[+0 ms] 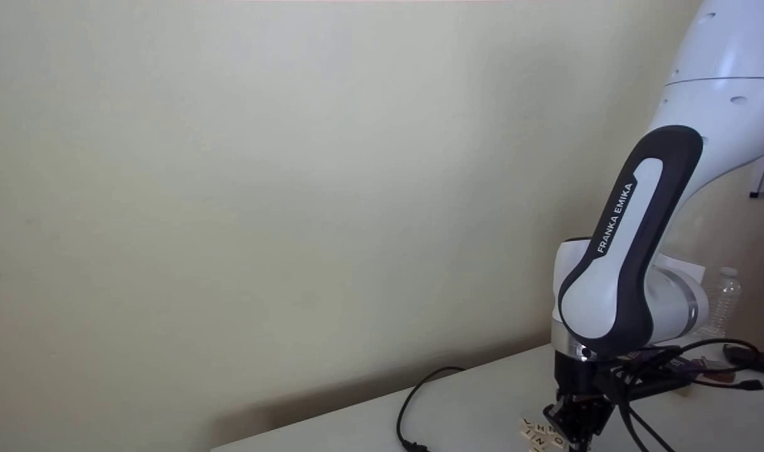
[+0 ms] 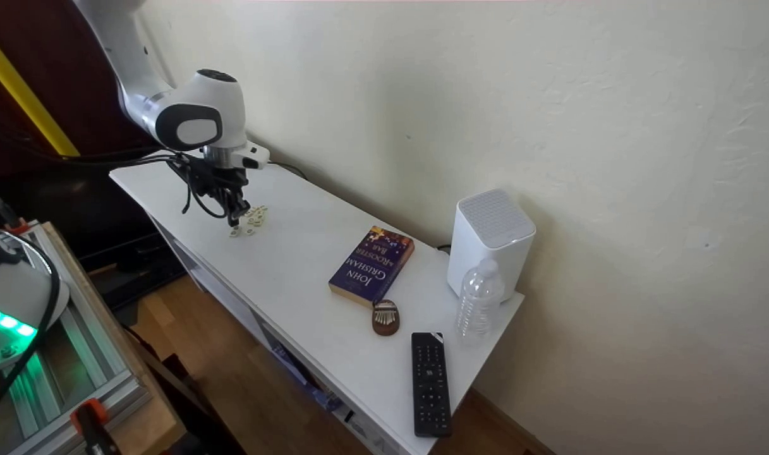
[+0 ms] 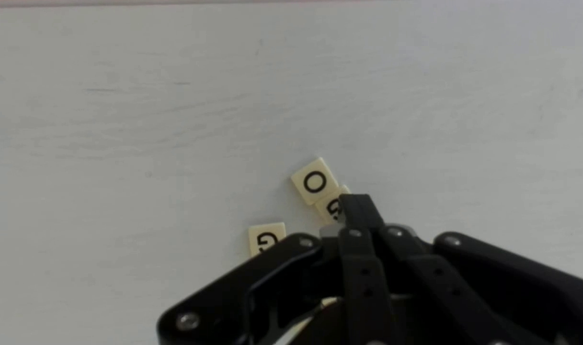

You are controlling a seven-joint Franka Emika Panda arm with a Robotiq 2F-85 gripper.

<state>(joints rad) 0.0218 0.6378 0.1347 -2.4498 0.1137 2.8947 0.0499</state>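
We see the gripper point(image 3: 360, 203) closed without gap near the tiles point(image 3: 315, 182), which we judge light, stiff, a little slippery, and best pinched at opposite edges

In both exterior views a plain cream wall point(image 2: 611, 158), softly shaded under muted light, runs along the back of a long white worktop point(image 2: 302, 215). Brown wooden floor point(image 2: 232, 354) lies in front of it and past its near end. Farther back, a dark red surface point(image 2: 43, 44) crossed by a slanting yellow strip point(image 2: 19, 91) may be a panel or curtain; too dim to tell.
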